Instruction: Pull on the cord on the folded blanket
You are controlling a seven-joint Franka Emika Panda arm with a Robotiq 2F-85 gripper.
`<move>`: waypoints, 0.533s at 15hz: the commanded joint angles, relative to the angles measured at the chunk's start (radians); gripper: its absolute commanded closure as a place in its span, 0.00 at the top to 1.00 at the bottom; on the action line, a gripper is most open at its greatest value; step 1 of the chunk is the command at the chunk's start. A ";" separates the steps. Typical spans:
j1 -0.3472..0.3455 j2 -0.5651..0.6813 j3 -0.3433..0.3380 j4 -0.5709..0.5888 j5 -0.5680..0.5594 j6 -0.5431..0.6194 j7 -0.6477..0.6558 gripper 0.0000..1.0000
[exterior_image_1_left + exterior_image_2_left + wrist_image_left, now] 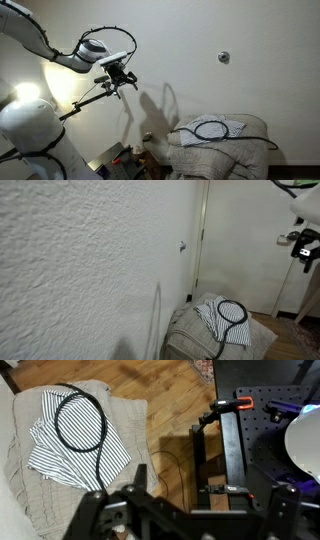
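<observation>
Item 1: the cord (pixel 58 425), 1 oval loop resting loose atop the folded blanket (pixel 25 490), free for you to hook.
Item 2: gripper (pixel 120 80), high and well apart; jaws look spread, holding nothing, ready to descend.

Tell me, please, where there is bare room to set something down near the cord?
Plain fabric of the folded blanket right of the striped patch is bare; the wooden floor between blanket and black stand has a thin dark cable on it. The cord crowds the patch.
</observation>
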 commanded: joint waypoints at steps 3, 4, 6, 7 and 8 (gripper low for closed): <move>-0.011 0.031 0.010 -0.010 0.007 0.044 -0.002 1.00; -0.010 0.050 0.012 -0.014 0.009 0.065 0.003 1.00; -0.014 0.096 0.022 -0.016 -0.001 0.111 0.031 1.00; -0.016 0.121 0.026 -0.016 -0.005 0.134 0.034 1.00; -0.020 0.153 0.033 -0.013 -0.015 0.165 0.049 1.00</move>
